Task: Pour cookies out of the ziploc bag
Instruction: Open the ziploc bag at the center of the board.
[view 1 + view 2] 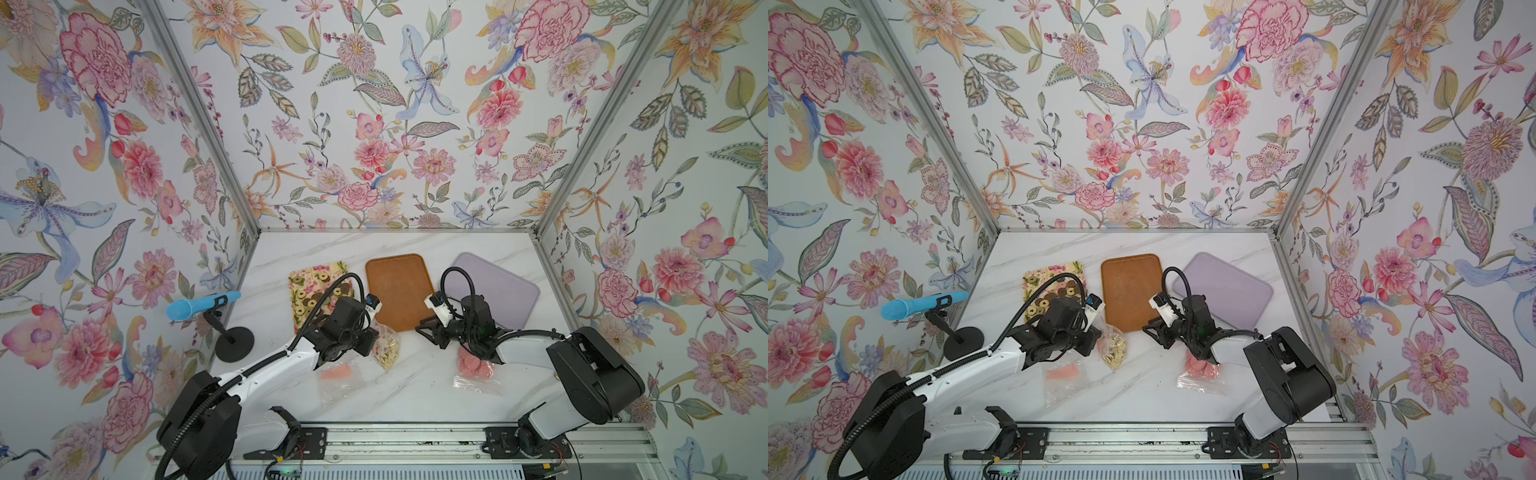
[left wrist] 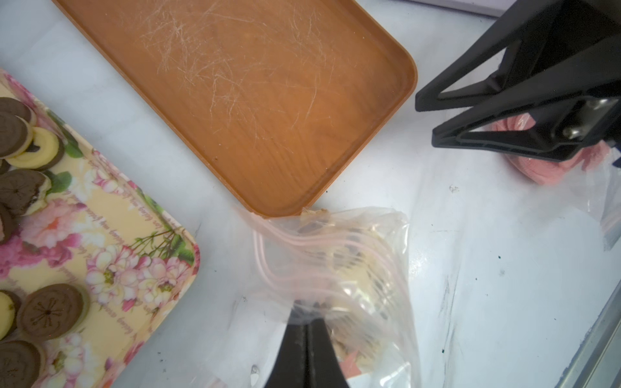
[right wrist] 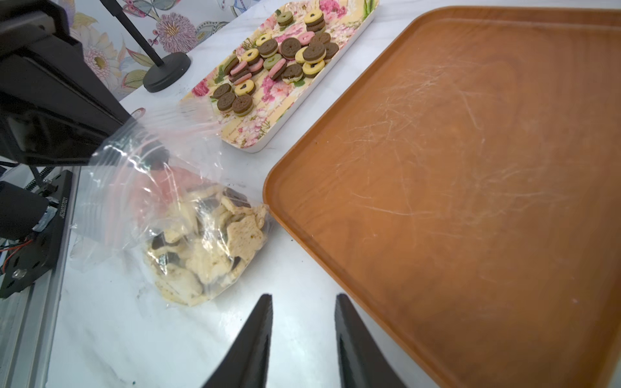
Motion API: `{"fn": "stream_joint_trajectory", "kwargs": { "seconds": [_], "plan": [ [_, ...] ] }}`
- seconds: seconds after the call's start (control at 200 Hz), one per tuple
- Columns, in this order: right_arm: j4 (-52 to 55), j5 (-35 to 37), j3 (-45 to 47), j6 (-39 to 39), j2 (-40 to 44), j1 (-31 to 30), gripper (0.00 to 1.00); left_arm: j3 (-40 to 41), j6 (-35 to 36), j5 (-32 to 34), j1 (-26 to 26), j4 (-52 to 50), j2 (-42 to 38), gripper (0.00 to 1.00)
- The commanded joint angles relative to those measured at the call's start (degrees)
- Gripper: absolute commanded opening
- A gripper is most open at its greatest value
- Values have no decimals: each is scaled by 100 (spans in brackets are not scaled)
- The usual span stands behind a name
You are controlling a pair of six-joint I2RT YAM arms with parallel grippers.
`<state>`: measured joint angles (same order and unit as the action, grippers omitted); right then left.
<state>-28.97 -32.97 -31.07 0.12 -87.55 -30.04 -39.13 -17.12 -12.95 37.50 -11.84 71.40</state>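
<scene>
The left gripper is clamped on the clear star bag, pinching it near its pink zip strip. The bag's lower end rests on the bench, against the near corner of the brown tray. The beige and dark stars are heaped inside it. The right gripper has its jaws apart and hangs just above the bench, between the star bag and the brown tray – touching neither. Rounds lie piled on the floral tray, left of the brown one. Pink discs sit in a second bag under the right arm, near the purple tray. A third bag lies flat beside the left arm – a pink patch shows through it.
</scene>
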Motion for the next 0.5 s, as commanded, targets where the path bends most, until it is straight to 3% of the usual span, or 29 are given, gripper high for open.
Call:
{"fn": "stream_joint_trajectory", "kwargs": {
  "seconds": [0.0,0.245,0.496],
  "plan": [
    [550,61,-409,-26,393,-207,37,129,65,-77,-28,99,-228,0],
    [1069,266,-1251,568,277,-1164,44,207,-1,-144,-28,360,-419,0],
    [1410,1273,-1634,811,-154,-1768,49,310,-39,-166,-23,483,-617,0]
  ]
}}
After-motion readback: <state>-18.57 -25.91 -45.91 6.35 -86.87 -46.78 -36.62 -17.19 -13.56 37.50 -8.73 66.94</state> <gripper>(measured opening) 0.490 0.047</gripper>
